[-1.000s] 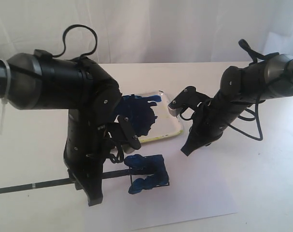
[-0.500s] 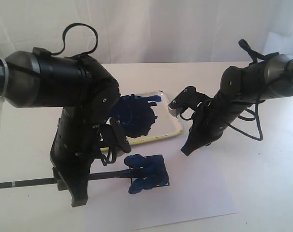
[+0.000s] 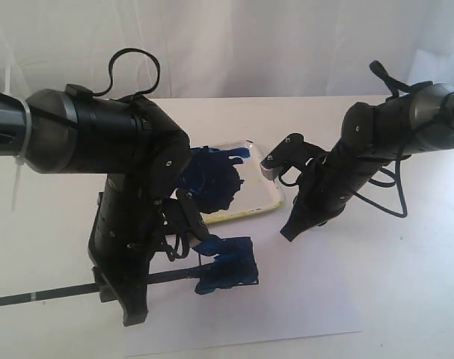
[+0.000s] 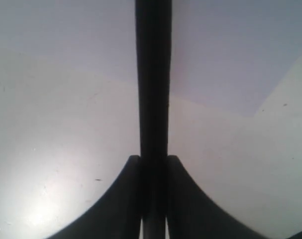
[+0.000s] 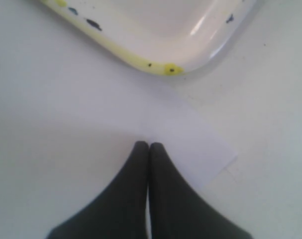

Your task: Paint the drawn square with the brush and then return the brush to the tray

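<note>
The brush [image 3: 69, 291] lies almost level above the paper, a white band near its far-left end. My left gripper [image 3: 133, 293] is shut on its black shaft. The blue bristle tip touches the left side of the drawn square [image 3: 230, 267], whose inside is streaky blue. In the left wrist view the brush [image 4: 153, 74] runs straight out between the closed fingers of the left gripper [image 4: 153, 162]. The tray [image 3: 265, 196] with its dark-blue blot sits just behind the square. My right gripper [image 3: 287, 234] is shut, its tip above the paper beside the tray's corner [image 5: 165, 67]. The right gripper [image 5: 149, 145] holds nothing.
The white paper sheet [image 3: 309, 299] lies on the white table, its corner [image 5: 213, 152] near my right fingertips. A white curtain hangs behind. The bulky left arm [image 3: 129, 149] hides part of the tray and the paper's left side.
The left arm drew the brush to the left, then pushed it back right and slightly nearer. The blue in the square has spread. The right arm has stayed still.
</note>
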Controlling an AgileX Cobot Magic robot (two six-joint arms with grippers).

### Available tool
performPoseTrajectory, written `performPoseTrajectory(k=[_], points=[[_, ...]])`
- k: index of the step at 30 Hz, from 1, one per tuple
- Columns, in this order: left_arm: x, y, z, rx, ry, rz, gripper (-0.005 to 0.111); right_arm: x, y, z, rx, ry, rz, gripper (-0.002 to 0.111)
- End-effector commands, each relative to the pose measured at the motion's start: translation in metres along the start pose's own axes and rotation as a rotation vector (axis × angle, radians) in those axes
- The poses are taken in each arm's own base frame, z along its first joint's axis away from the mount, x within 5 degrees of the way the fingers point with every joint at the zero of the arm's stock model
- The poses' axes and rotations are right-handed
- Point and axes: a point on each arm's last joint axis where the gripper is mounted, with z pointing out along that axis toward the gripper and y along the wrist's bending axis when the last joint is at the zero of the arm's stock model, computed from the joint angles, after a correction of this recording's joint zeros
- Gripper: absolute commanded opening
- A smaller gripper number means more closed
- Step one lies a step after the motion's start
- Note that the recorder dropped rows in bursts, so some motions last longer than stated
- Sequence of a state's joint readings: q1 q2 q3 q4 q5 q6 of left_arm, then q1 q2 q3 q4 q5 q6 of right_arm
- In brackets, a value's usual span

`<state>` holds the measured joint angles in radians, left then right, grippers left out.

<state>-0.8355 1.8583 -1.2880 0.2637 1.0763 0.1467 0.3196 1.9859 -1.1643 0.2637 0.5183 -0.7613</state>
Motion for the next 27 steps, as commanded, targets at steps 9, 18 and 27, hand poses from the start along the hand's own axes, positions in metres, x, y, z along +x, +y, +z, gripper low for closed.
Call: performPoseTrajectory(k=[9,18,27], points=[[0.016,0.000,-0.009,-0.013,0.128,-0.012,0.000,0.003,0.000,0.004,-0.009,0.024,-0.013,0.000],[0.027,0.000,-0.029,-0.043,0.057,-0.026,0.000,0.003,0.000,0.004,-0.008,0.023,-0.013,0.000],[0.018,-0.001,-0.003,-0.038,0.106,-0.027,0.000,0.003,0.000,0.004,-0.008,0.023,-0.013,0.000]])
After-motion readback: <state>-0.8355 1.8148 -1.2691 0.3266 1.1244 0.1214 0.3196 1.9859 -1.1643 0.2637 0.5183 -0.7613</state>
